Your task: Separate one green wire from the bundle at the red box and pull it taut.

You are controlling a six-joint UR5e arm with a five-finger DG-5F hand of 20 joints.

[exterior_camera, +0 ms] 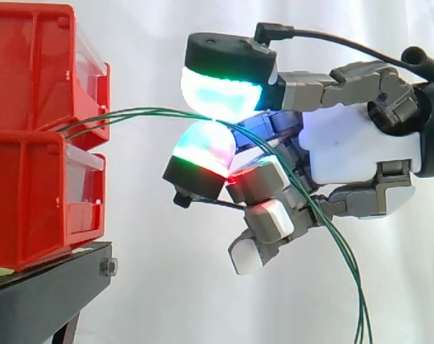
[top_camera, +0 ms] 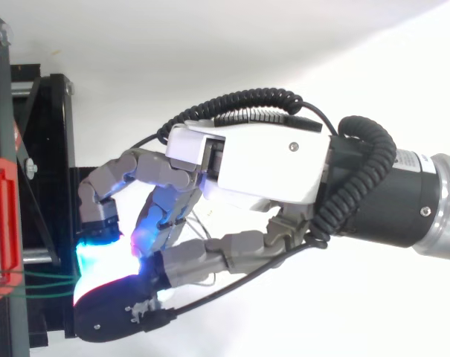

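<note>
White curtain (exterior_camera: 152, 287) behind; red bins (exterior_camera: 30, 201) stacked on a black stand (exterior_camera: 44, 294). Green wires (exterior_camera: 138, 113) leave the gap between the bins, arc right, pass between two glowing fingers (exterior_camera: 220, 89) of the hand (exterior_camera: 353, 143), then droop lower right. Fingers pinched closed on the wires; one strand or several, cannot tell. Risk: pulling drags the whole bundle, or the thin strand slips off the rounded pads
</note>
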